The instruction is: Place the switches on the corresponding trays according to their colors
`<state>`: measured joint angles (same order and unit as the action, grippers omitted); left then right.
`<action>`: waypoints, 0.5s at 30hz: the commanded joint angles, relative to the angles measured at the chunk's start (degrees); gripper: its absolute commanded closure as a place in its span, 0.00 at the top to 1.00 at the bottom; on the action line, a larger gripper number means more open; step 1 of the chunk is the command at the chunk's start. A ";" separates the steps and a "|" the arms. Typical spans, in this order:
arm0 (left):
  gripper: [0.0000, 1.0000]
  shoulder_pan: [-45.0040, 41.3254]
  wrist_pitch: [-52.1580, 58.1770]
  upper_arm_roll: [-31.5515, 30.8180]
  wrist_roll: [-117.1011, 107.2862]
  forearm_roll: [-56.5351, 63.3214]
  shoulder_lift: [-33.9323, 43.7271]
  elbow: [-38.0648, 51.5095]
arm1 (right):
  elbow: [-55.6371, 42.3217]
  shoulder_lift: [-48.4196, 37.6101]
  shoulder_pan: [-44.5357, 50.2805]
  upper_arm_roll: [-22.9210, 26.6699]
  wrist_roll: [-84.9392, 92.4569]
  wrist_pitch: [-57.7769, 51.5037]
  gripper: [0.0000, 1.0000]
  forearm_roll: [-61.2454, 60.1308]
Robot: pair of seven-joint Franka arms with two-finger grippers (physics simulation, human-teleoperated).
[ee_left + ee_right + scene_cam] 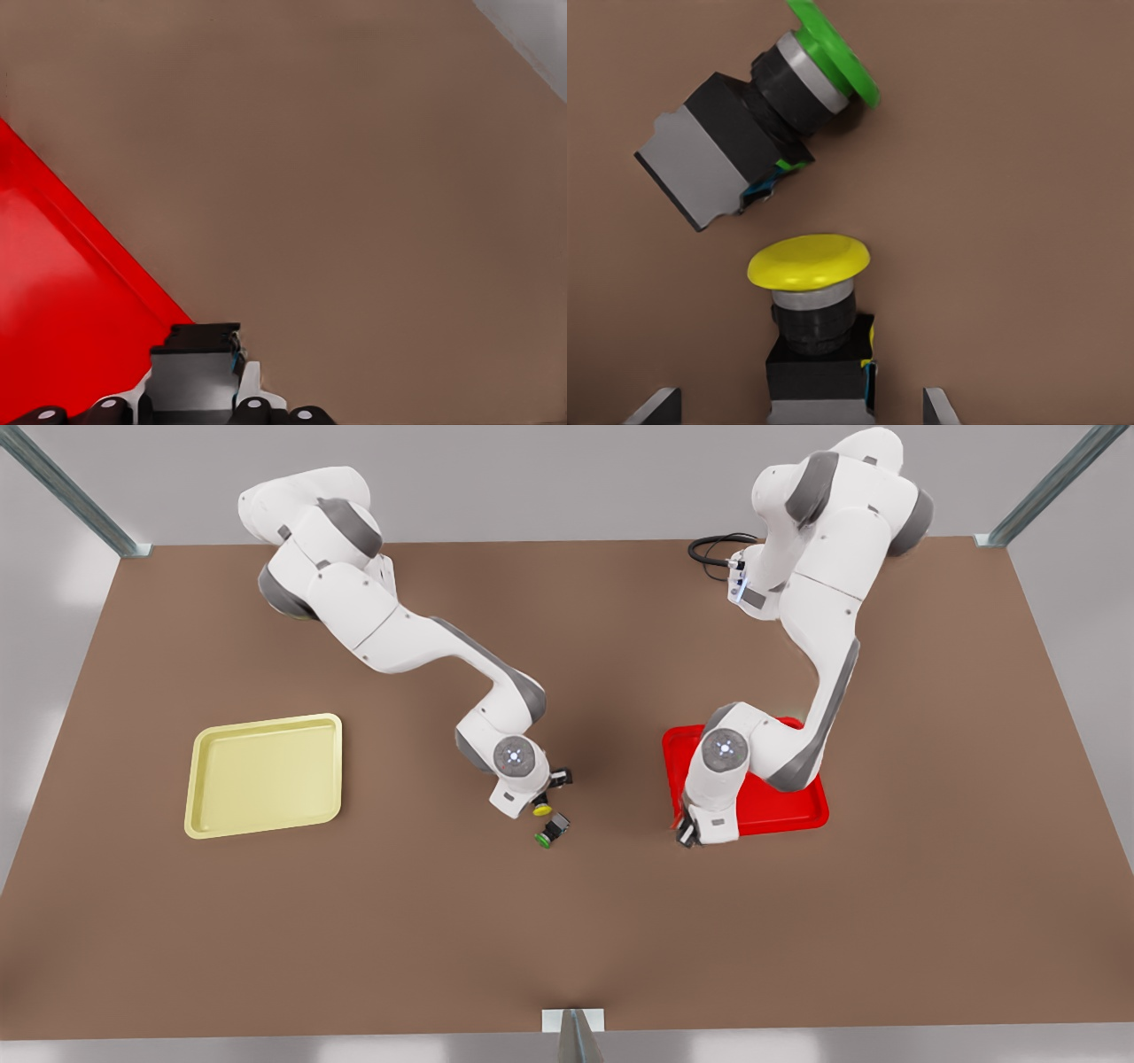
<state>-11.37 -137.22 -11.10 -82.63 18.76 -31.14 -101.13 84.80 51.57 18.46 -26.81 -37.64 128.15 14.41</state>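
Observation:
The yellow-capped switch (540, 810) lies on its side on the brown table, and my right gripper (546, 801) hangs over it. In the right wrist view its dark body (819, 363) sits between the two wide-apart fingertips (656, 407), so this gripper is open. My left gripper (687, 834) hovers at the near corner of the red tray (797, 806), shut on a dark grey switch body (199, 359) whose cap is hidden. The tray's rim (115, 266) runs just beside that body. The pale yellow tray (264, 775) lies on the front view's left.
A green-capped switch (551, 833) lies tipped over right next to the yellow one, close to my right gripper; its body (718, 159) angles away from the yellow cap. A black cable (713, 549) coils at the table's far edge.

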 commanded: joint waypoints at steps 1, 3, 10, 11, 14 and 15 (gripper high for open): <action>0.51 -0.14 0.02 1.42 2.63 -11.98 1.07 -1.16 | 0.02 0.29 0.00 0.00 0.11 0.26 1.00 0.00; 0.51 -0.06 -0.51 9.16 21.54 -21.66 6.79 -10.31 | -0.16 0.55 0.00 0.00 0.47 0.70 1.00 0.09; 1.00 -0.05 -7.01 15.67 42.90 -23.94 13.83 -29.73 | -0.33 0.90 0.00 -0.09 0.82 0.70 0.63 1.23; 1.00 -0.05 -6.75 15.67 42.90 -23.94 13.91 -29.91 | -0.59 0.82 -0.09 0.00 1.61 0.70 0.64 1.23; 1.00 -0.23 -5.52 15.58 43.69 -23.86 14.27 -30.70 | -0.95 0.82 -0.09 -0.09 1.78 0.52 0.59 1.14; 1.00 -0.32 -4.99 15.58 43.96 -23.94 15.14 -30.26 | -0.95 0.82 -0.09 0.00 2.05 0.52 0.57 1.23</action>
<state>-11.70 -141.62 4.48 -38.67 -4.54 -15.37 -129.95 83.85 52.44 18.37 -26.81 -35.31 128.67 15.61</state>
